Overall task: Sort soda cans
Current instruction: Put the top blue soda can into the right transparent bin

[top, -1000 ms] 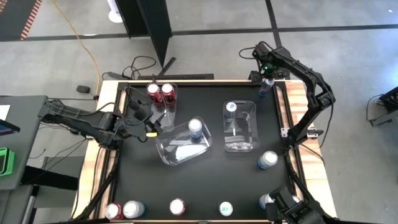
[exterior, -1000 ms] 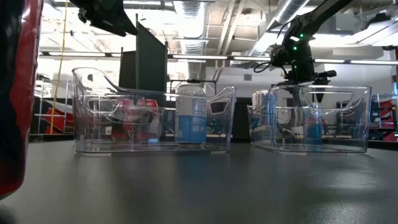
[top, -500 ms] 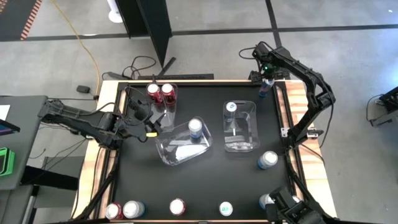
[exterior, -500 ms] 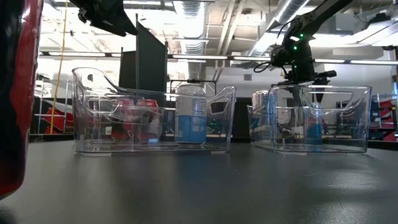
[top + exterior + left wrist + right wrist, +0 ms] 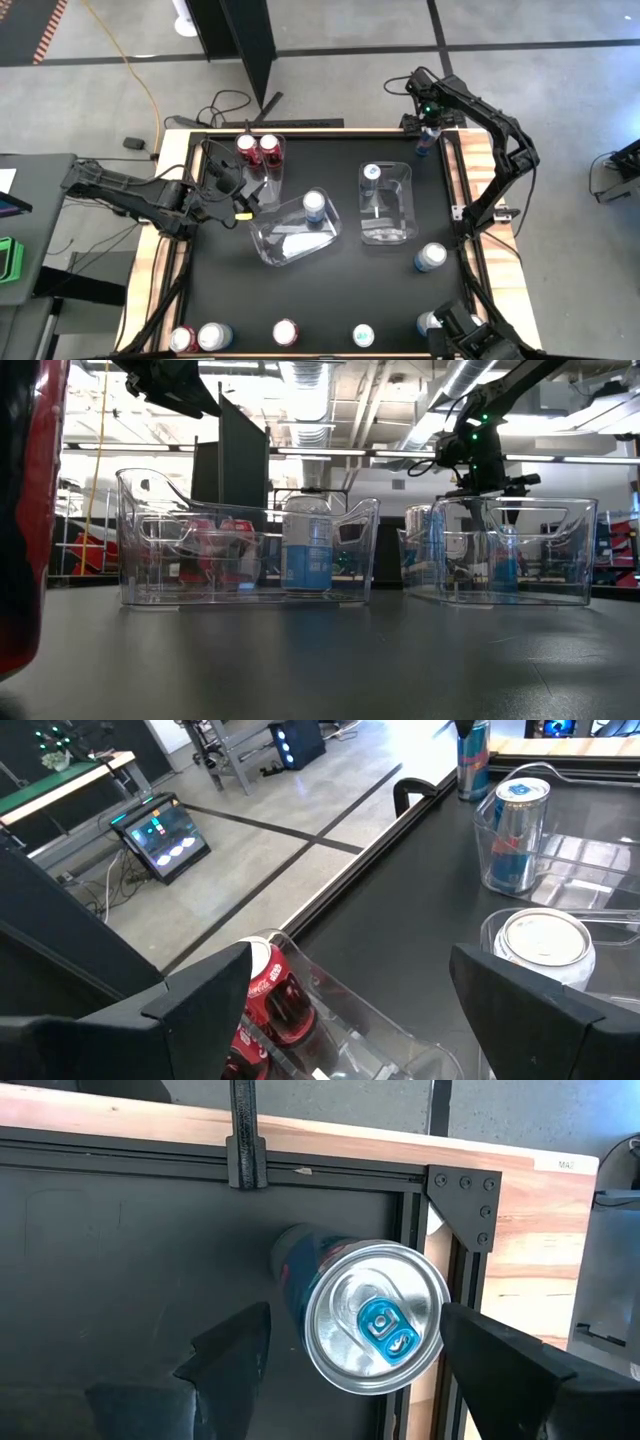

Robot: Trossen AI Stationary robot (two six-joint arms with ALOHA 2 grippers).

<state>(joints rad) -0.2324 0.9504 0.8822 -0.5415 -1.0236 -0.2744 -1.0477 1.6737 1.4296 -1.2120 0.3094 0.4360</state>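
Black worktop [image 5: 340, 290], far right corner: slim dark blue can [image 5: 372, 1315] stands upright beneath the right gripper [image 5: 430, 112], its fingers apart astride it, not clamped. Likely rigid, smooth, slippery; best gripped mid-wall. Left gripper [image 5: 240, 190], fingers apart, waits over the bins.

Soda cans [image 5: 313, 203], upright, seemingly half sorted

Robotics lab or industrial workshop, grey concrete floor [image 5: 330, 25] with black taped lines around the black-topped table [image 5: 330, 290], yellow cable [image 5: 140, 80] trailing beside it, exposed ceiling ducts [image 5: 310, 385] and strip lights above it, lit monitor [image 5: 165, 832] on the floor nearby
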